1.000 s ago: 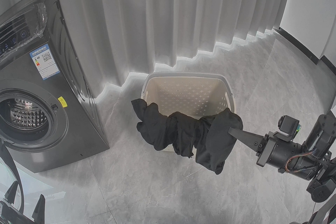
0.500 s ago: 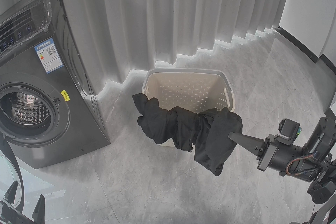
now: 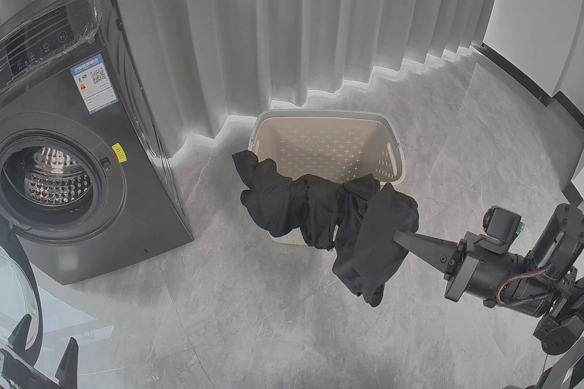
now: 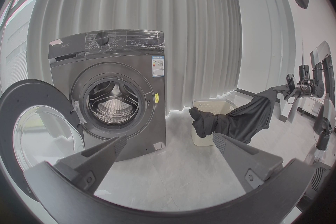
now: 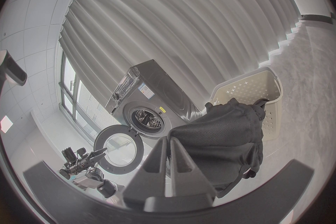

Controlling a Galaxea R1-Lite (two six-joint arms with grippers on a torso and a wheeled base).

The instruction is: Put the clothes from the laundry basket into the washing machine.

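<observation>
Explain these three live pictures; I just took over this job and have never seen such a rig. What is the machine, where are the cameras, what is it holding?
It is a two-armed robot. One picture looks down from its head; the other two come from a camera on each wrist, so the dark wedges close to the lens are that arm's own fingers. On the floor stand a washing machine, its round door swung open, and a cream laundry basket by the curtain. The right gripper has its fingers shut on a black garment: one end hangs from it, the other lies draped over the basket's near rim. The left gripper is open, holds nothing, and sits low, facing the machine.
</observation>
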